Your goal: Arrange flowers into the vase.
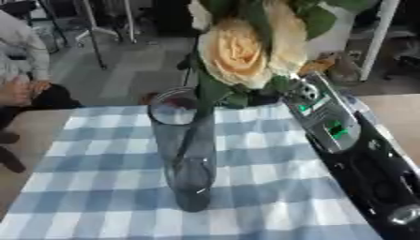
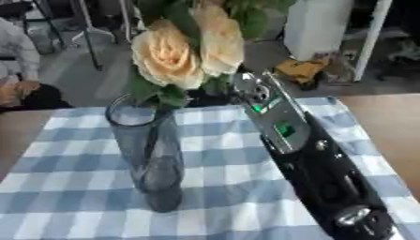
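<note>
A cream-peach rose (image 1: 234,51) with green leaves hangs close to the camera, just above and right of the mouth of a tall clear glass vase (image 1: 184,150). Its green stem (image 1: 197,125) runs down inside the vase. My right arm comes in from the lower right, silver and black, and ends at the flower's base. The right hand (image 1: 264,97) shows only as a dark patch behind the leaves, shut on the rose below the bloom. The vase stands upright on a blue-and-white checked cloth (image 1: 271,187). My left hand's dark fingertips show at the left edge of the left eye's view.
The cloth covers a wooden table (image 1: 398,112) whose bare top shows at the right and left edges. A seated person (image 1: 16,70) is beyond the table's far left corner. Chair legs and a white object (image 1: 336,33) stand on the floor behind.
</note>
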You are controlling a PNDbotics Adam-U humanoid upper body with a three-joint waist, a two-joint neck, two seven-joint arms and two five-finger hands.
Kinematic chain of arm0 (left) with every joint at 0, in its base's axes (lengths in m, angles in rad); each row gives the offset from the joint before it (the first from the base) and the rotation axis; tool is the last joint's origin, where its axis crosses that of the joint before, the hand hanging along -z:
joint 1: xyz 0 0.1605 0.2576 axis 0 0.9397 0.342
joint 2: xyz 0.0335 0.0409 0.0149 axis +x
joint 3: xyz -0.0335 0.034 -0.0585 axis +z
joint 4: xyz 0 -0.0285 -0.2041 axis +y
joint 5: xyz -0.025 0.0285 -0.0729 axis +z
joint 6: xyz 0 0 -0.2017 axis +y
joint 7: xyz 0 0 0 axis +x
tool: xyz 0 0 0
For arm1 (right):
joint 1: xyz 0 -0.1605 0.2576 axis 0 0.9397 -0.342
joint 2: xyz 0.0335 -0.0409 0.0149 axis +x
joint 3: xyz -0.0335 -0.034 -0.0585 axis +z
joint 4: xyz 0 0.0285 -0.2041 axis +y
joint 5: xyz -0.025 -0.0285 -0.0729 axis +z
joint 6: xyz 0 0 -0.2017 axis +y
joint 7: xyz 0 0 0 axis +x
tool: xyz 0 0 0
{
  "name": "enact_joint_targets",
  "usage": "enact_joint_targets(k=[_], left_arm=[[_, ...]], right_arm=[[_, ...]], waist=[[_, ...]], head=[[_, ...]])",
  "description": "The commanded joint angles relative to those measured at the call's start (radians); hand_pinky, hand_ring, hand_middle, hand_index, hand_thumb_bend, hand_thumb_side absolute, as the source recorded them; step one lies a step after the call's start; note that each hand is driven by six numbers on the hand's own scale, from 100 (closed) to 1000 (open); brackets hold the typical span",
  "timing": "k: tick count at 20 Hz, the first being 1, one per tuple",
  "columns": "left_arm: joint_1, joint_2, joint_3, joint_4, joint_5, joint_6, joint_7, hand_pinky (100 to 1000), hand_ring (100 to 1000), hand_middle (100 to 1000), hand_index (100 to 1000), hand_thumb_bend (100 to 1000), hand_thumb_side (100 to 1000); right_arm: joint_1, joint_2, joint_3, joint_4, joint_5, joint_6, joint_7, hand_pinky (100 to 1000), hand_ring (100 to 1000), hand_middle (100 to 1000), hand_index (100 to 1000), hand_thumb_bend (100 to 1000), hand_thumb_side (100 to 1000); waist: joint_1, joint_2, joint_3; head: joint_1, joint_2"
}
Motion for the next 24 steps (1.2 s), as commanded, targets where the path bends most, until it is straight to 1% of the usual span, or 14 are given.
enact_joint_targets(k=[1,8,14,24], left_arm=[[-0.008,0.015,-0.002,-0.019,-0.001,0.002,-0.001,383,613,726,820,100,1000],[-0.006,0.016,-0.001,-0.019,-0.001,0.002,-0.002,382,614,727,820,100,1000],[-0.005,0.017,-0.002,-0.019,-0.001,0.003,-0.004,381,614,728,820,100,1000],[-0.003,0.018,0.0,-0.019,-0.002,0.004,-0.003,381,615,730,821,100,1000]], right_arm=[[-0.012,-0.03,-0.014,-0.018,0.013,-0.01,-0.006,952,1000,487,906,662,1000],[-0.001,-0.051,-0.018,-0.021,0.019,-0.027,-0.005,962,1000,505,911,691,1000],[0.015,-0.069,-0.024,-0.023,0.024,-0.035,0.0,964,1000,506,911,693,1000],[0.042,-0.099,-0.043,-0.048,0.013,-0.018,-0.024,963,1000,505,910,678,1000]], waist=[[0.0,-0.027,-0.002],[0.001,-0.027,-0.003],[0.002,-0.027,-0.005],[0.006,-0.029,-0.01]], head=[[0.004,-0.014],[0.006,-0.015],[0.008,-0.016],[0.01,-0.017]])
